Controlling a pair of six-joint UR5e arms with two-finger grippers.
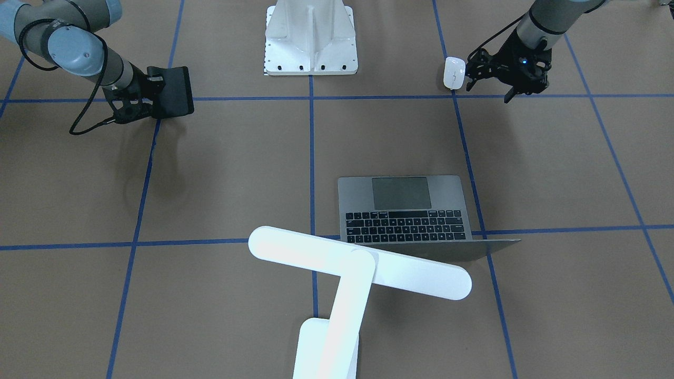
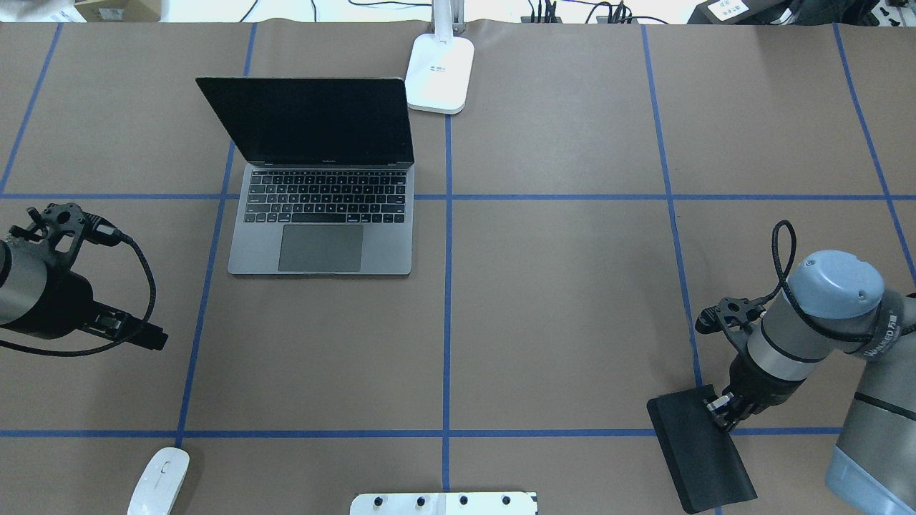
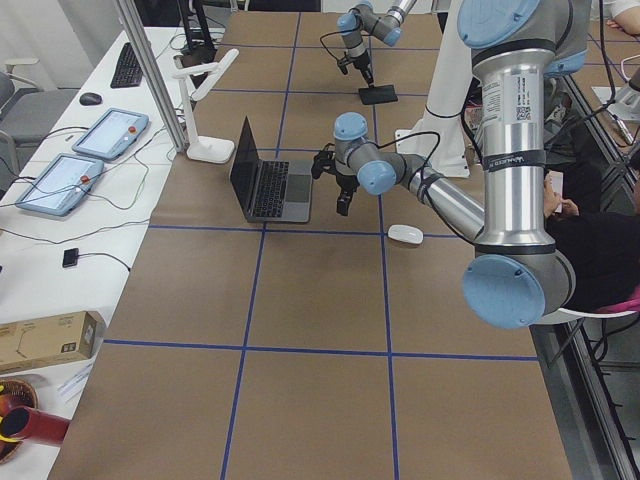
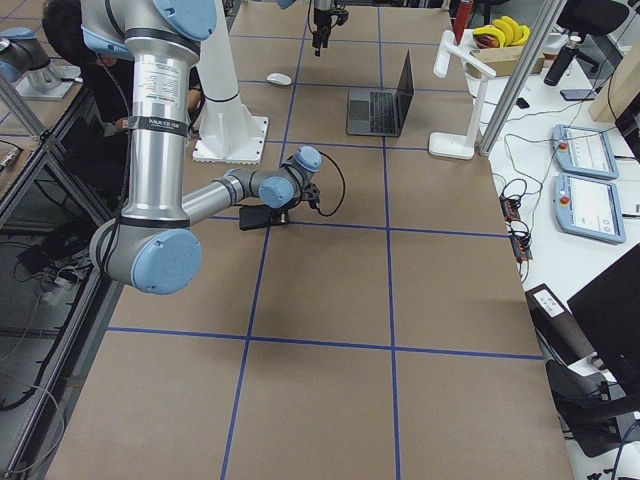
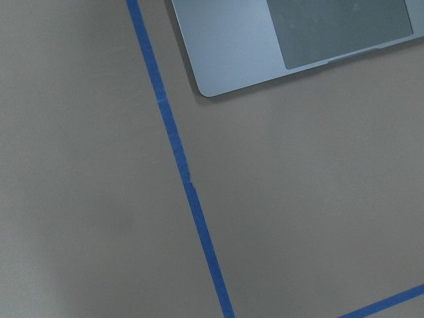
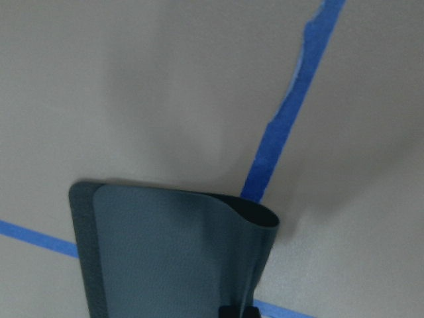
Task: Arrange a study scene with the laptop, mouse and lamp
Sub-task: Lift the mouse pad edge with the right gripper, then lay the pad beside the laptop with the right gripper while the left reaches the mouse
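At lower right of the overhead view, right claw (image 2: 721, 417) clamped on one long edge of the pad (image 2: 705, 461), that edge curled upward in the wrist view. Likely step: carrying the pad toward the laptop (image 2: 322, 236), open at upper left, screen dark. Best done by holding the pinch firm and lifting until the trailing end clears the bench (image 2: 558, 307). Then lay it flat just right of the laptop in frame, square to the tape lines and short of the lamp (image 2: 440, 79) base at top centre. Release only once flat, to avoid a sprung-back curl. At far left, left claw (image 2: 147, 335) hovering, nothing seen in it; wide open. At lower left edge, mouse (image 2: 163, 478), well apart from the laptop, probably next to fetch.
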